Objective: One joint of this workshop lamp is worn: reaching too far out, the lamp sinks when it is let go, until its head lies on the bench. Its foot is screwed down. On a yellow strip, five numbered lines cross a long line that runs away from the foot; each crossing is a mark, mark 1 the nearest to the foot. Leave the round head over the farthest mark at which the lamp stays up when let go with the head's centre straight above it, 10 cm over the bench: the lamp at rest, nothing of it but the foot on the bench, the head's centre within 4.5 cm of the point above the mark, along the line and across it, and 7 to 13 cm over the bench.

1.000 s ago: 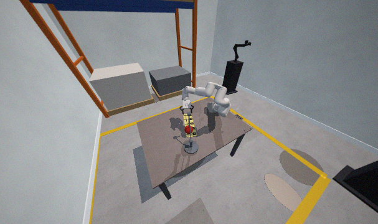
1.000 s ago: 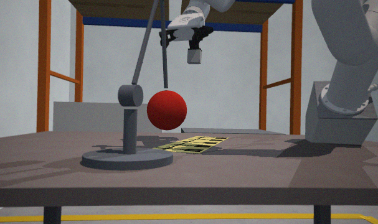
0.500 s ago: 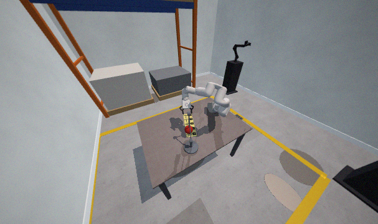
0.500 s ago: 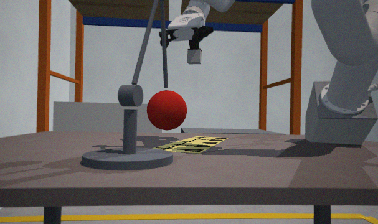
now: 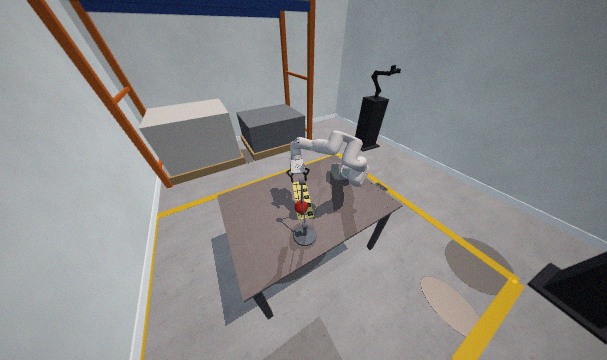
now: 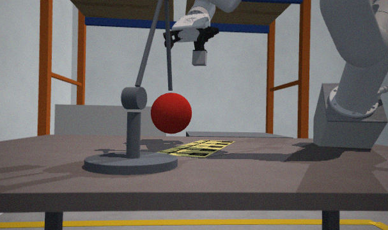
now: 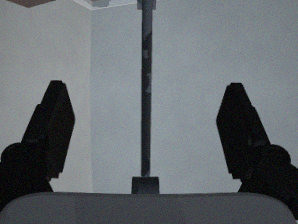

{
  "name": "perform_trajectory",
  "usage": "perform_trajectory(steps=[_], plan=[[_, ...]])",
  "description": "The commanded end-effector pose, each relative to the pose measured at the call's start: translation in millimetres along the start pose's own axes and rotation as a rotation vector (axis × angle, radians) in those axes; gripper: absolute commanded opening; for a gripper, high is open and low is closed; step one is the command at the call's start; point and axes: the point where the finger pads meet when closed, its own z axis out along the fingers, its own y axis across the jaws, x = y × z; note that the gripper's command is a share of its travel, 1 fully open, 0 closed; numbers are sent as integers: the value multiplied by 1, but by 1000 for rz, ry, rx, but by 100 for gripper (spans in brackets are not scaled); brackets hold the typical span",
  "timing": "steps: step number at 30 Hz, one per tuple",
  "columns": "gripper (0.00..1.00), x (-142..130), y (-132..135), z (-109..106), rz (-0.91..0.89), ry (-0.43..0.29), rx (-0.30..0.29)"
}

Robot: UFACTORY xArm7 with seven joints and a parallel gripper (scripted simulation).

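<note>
The lamp's grey foot [image 5: 304,236] [image 6: 104,164] stands on the bench. One rod [image 6: 147,54] rises from its post joint; a second rod [image 6: 169,68] [image 7: 146,125] hangs steeply down to the red round head [image 5: 301,207] [image 6: 171,113]. The head is clear of the bench, toward the foot end of the yellow strip [image 5: 297,196] [image 6: 194,151]; which mark it is over cannot be told. My gripper [image 5: 299,176] [image 6: 184,51] [image 7: 146,100] is open, high beyond the head. In the wrist view a rod runs midway between the fingers, its depth unclear.
The brown bench [image 5: 253,255] [image 6: 245,179] carries the lamp. My arm's base block [image 6: 347,132] stands at the right in the exterior view. An orange rack [image 5: 310,65] [image 6: 303,64] and large boxes [image 5: 188,140] [image 5: 273,127] stand behind.
</note>
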Motion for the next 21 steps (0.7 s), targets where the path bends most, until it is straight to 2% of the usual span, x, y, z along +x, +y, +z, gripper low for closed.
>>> perform_trajectory(steps=[1, 5, 21], plan=[[100, -1, -1, -2, -3, 2, 3], [100, -1, -1, -2, -3, 2, 3], [100, -1, 0, 42, -4, -7, 1]])
